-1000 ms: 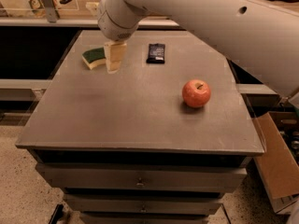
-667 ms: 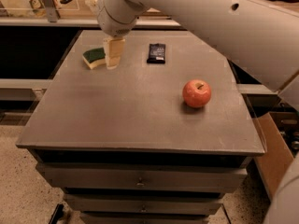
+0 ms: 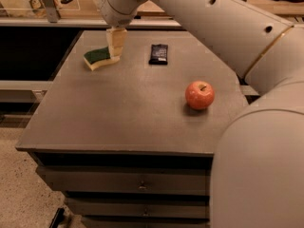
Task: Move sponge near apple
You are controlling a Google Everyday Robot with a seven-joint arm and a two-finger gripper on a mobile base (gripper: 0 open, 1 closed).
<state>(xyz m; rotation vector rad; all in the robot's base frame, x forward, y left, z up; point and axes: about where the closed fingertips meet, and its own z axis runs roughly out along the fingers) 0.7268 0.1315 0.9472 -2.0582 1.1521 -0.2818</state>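
Found the gripper (image 3: 116, 44) over the far-left part of the cabinet top (image 3: 118, 122), in line with the right-hand end of the sponge (image 3: 98, 58). Could not tell whether clamped on the sponge or not. Saw the sponge lying green side up, pale foam showing along the near edge, close to the far-left corner. Picked out the apple (image 3: 199, 95) upright on the right side, stem up, well apart from the sponge. Noted a flat black packet (image 3: 158, 53) toward the far edge, between the two, nearer the gripper than the apple.

Judged the step in hand as the grab, not yet the carry. Needed a firm pinch across the foam before any lift, given soft foam, apt to squash and slip. Called for a lift just clear of the surface, then a diagonal sweep toward the near right, passing on the near side of the packet so as not to knock it. Best set down just beside the apple, on its left, without a bump: round fruit, liable to roll toward the edge.

Looked for writing: none readable on the packet, none on the sponge, no sticker seen on the apple.
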